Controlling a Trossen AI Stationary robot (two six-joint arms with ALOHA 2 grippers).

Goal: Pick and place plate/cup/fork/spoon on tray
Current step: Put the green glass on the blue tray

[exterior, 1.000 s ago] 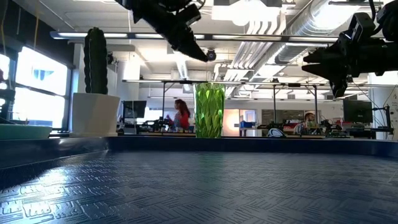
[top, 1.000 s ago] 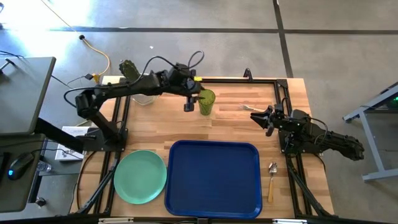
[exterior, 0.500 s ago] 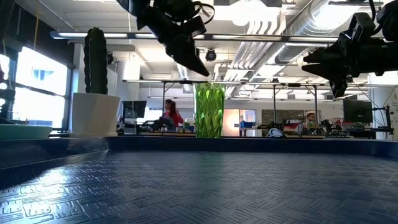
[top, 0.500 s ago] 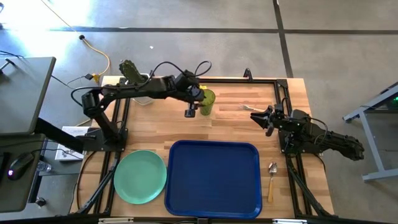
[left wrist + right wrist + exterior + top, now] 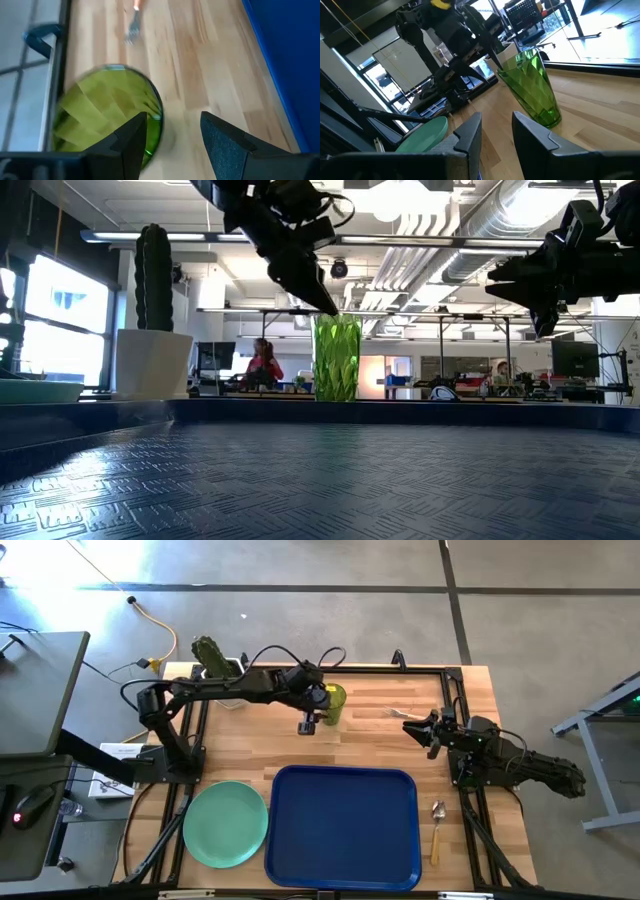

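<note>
Since the cup point(image 5: 333, 703) stands upright on the bare wood at the far side of the table, beyond the tray's point(image 5: 343, 827) far rim, it is the item in hand — the left gripper point(image 5: 309, 721) hangs over its near rim, fingers spread, one fingertip point(image 5: 326, 306) at the rim in the low view. In the left wrist view the cup's rim point(image 5: 107, 116) lies partly under one finger, the other over bare wood, so nothing is gripped yet.

Judging by how things lie, none of the task is done: the tray holds nothing. The plate point(image 5: 225, 823) sits on the table just beside the tray's left edge, the spoon point(image 5: 437, 825) lies off its right edge, and the fork point(image 5: 393, 713) rests on the wood between the cup and the right gripper point(image 5: 425, 729). That gripper waits above the table's right side, fingers apart and empty.

All four pieces are left to move — cup first, by the look of it.

A cactus point(image 5: 208, 651) stands at the far left corner of the light wooden table. Behind it the low view shows an open office with ceiling ducts, desks and a seated person point(image 5: 264, 364).
</note>
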